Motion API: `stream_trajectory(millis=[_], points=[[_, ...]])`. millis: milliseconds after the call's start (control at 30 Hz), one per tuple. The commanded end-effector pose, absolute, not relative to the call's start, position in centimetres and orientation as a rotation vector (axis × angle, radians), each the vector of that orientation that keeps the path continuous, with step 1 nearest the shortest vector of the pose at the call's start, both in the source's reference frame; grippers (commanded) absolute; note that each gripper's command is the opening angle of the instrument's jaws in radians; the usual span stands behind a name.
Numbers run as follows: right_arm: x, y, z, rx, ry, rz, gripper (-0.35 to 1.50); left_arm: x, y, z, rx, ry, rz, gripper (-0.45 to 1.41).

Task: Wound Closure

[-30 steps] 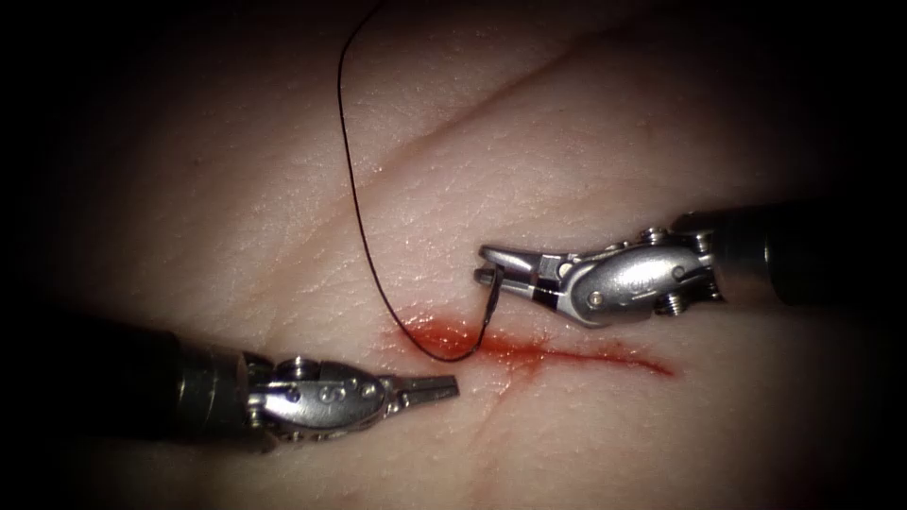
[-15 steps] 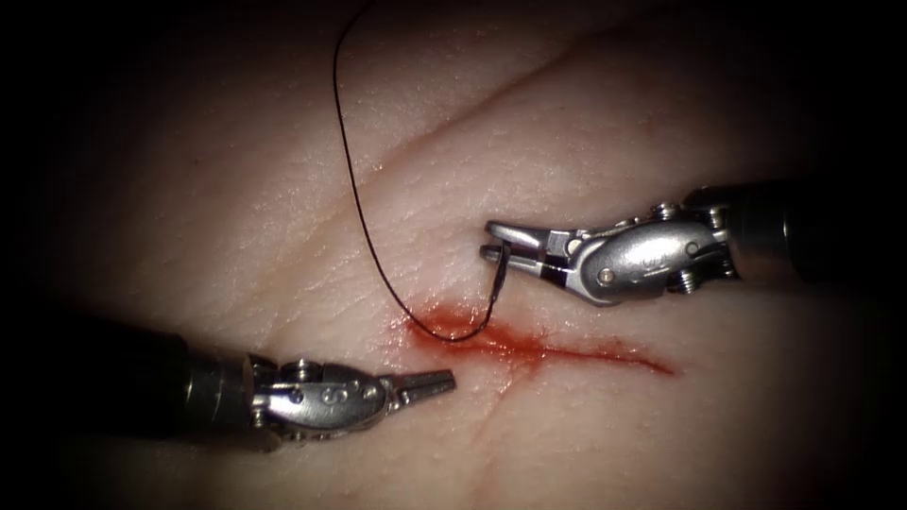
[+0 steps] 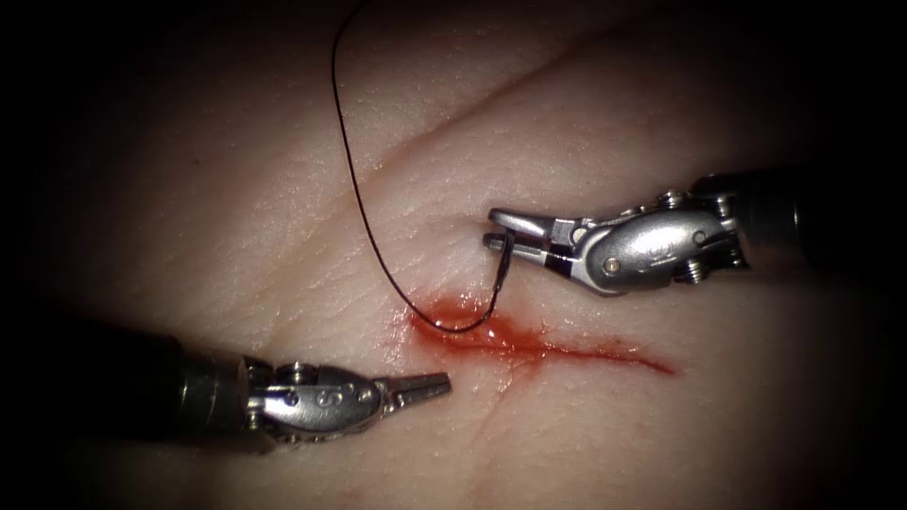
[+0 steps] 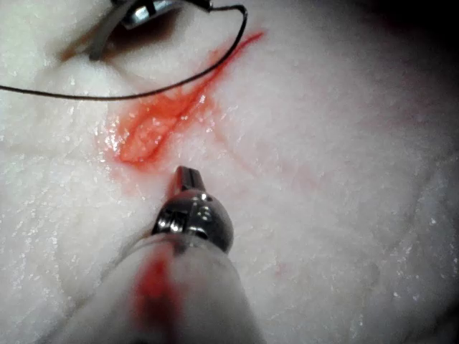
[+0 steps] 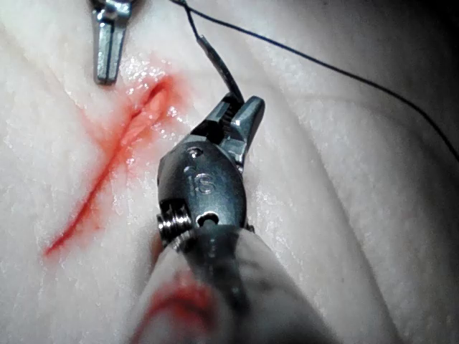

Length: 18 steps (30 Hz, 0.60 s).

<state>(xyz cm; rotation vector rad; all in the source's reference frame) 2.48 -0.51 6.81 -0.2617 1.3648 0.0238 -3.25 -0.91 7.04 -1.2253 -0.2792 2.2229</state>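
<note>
Endoscope: right tool (image 3: 501,231) grips needle (image 3: 499,283) near its point, lifted up-right since earlier; needle out of tissue (image 3: 283,208), above cut (image 3: 567,349). Thread (image 3: 354,179) trails to upper left. Left tool (image 3: 436,383) closed, empty, lower left.
Left wrist: left tool (image 4: 186,176) closed beside the red fluid (image 4: 147,129).
Right wrist: right tool (image 5: 240,118) clamps needle (image 5: 215,68).

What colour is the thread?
Black, or very dark; the thread shows best in the endoscope view, lying across the pale tissue.

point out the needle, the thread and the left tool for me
needle (image 3: 501,283), endoscope view: mid-curve, below the right tool's jaws that hold it
thread (image 3: 351,179), endoscope view: the dark strand running up over the tissue
left tool (image 3: 430,385), endoscope view: its shut jaws, holding nothing
</note>
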Motion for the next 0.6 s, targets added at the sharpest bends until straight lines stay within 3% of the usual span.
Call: stream_trajectory(millis=[33, 600], points=[[2.54, -0.53, 6.84, -0.260, 1.368, 0.023, -0.35, -3.30, -0.96, 7.09, -1.223, -0.282, 2.224, -0.10], [2.47, -0.55, 6.72, -0.322, 1.382, -0.003, -0.35, -3.30, -1.02, 7.10, -1.230, -0.282, 2.234, -0.10]])
